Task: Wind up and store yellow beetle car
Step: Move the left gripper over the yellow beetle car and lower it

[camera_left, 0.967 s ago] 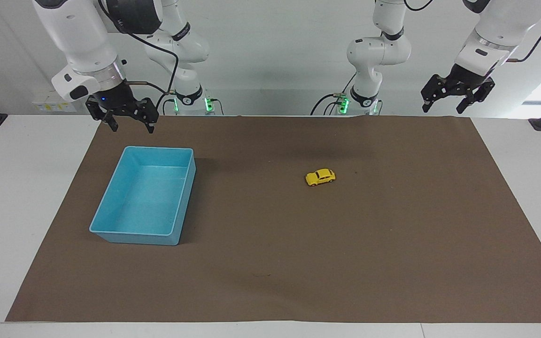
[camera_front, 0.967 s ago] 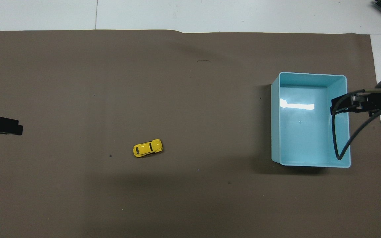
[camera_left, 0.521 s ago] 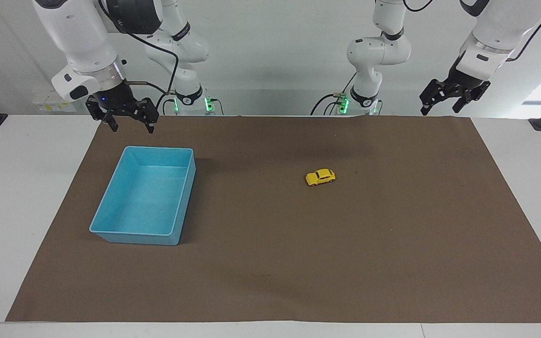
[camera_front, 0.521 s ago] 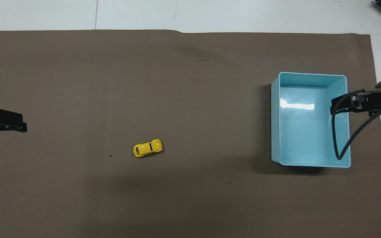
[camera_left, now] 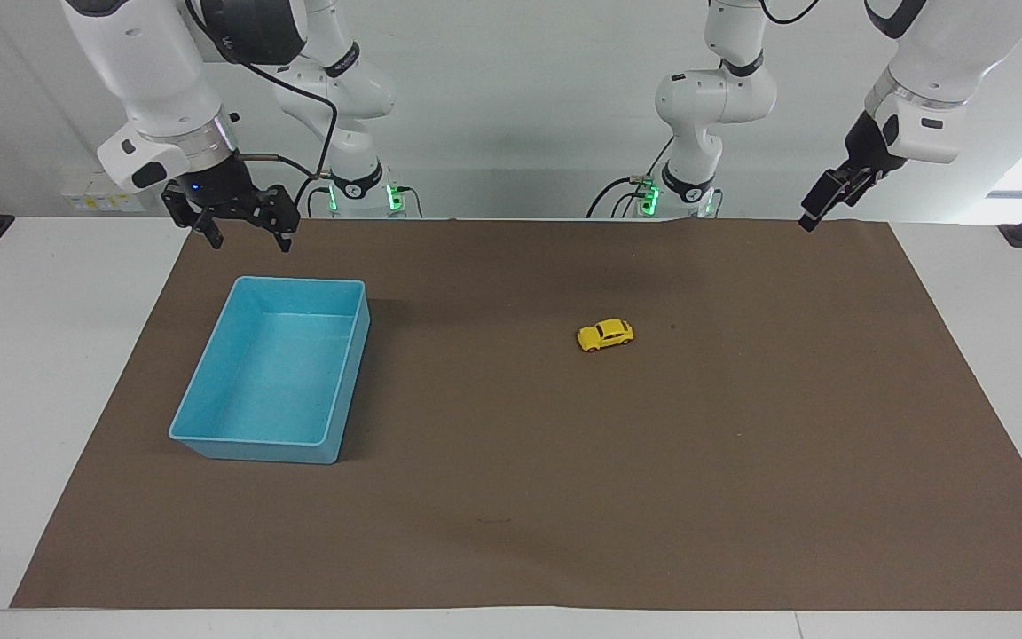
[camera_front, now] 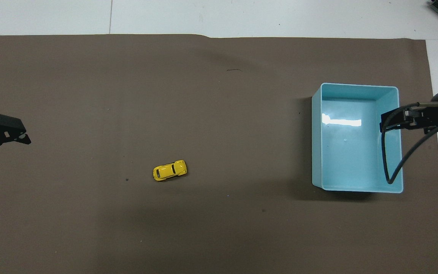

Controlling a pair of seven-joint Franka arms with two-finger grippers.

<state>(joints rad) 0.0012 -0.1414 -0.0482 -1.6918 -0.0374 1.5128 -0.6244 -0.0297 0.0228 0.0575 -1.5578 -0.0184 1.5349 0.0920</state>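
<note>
The yellow beetle car (camera_left: 605,335) is bright yellow with dark windows. The bin (camera_left: 209,390) is plain light blue inside and out. The mat (camera_left: 653,488) is uniform dark brown. The bench (camera_left: 32,355) is white. Both arms are white; each end effector is black.

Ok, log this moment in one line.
yellow beetle car: untouched on mat | blue bin: empty | left tool: raised, apart | right tool: waits, open
</note>
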